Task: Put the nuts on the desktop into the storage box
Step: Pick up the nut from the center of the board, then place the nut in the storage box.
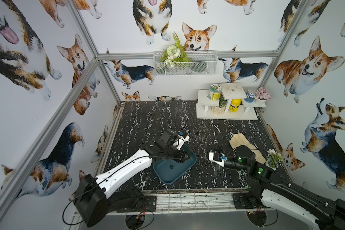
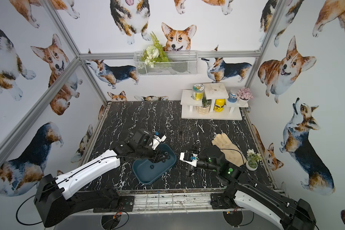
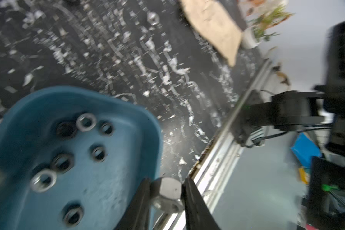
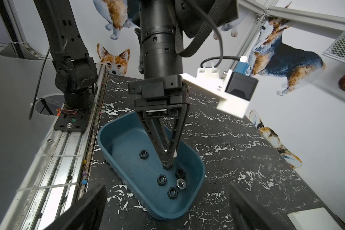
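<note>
Left gripper (image 4: 167, 162) is clamped on a silver nut (image 3: 166, 194) above the teal storage box (image 4: 116, 137), which holds several nuts (image 4: 161, 180) already. Right gripper (image 1: 217, 159) hangs wide open and empty beside the box; two nuts (image 1: 215, 141) remain on the desktop (image 1: 147, 119).

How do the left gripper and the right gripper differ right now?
The left gripper is shut on a nut; the right gripper is open and holds nothing. The left gripper hangs tips-down over the storage box; the right gripper lies roughly level beside the storage box, over the desktop. Both are black, with a white wrist-camera mount.
</note>
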### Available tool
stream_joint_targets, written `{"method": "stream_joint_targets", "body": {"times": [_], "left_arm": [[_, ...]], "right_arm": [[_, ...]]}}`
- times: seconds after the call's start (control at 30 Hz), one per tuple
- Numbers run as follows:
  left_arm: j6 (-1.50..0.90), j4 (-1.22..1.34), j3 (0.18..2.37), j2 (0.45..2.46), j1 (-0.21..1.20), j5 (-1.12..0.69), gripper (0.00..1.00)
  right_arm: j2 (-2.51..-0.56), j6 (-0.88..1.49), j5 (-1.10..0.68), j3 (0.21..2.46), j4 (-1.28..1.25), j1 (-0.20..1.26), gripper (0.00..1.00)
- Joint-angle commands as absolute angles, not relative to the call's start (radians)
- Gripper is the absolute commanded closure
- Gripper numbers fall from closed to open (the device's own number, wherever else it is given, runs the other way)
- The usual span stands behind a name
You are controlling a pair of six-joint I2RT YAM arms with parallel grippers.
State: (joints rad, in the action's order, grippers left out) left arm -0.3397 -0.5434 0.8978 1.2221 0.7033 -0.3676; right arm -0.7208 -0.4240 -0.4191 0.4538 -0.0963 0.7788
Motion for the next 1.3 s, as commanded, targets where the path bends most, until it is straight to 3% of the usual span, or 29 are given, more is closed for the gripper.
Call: {"method": "stream_joint_targets", "body": {"times": [0.0, 0.17, 0.23, 0.27, 0.5, 1.1, 1.27], "left_arm": [[-0.345, -0.662, 0.898, 1.224, 0.706, -0.174, 0.76], [-0.395, -0.668, 0.886, 1.256, 0.705, -0.090, 0.77], [-0.511, -0.646, 0.847, 1.241, 0.712, -0.013, 0.90], [-0.548, -0.606, 0.813, 1.227, 0.713, -0.039, 0.90], [-0.674, -0.549, 0.700, 1.132, 0.713, 0.084, 0.86], [-0.756, -0.460, 0.654, 1.339, 0.671, 0.127, 0.84], [-0.773, -0.455, 0.678, 1.383, 0.665, 0.152, 0.80]], "right_arm": [[-0.734, -0.444, -0.402, 0.469, -0.062, 0.781, 0.00], [-0.764, -0.457, -0.402, 0.476, -0.054, 0.784, 0.00], [-0.774, -0.458, -0.402, 0.488, -0.031, 0.785, 0.00], [-0.775, -0.459, -0.400, 0.489, -0.022, 0.786, 0.00], [-0.753, -0.442, -0.389, 0.455, -0.040, 0.790, 0.00], [-0.757, -0.393, -0.361, 0.429, -0.070, 0.792, 0.00], [-0.773, -0.370, -0.369, 0.435, -0.089, 0.792, 0.00]]}}
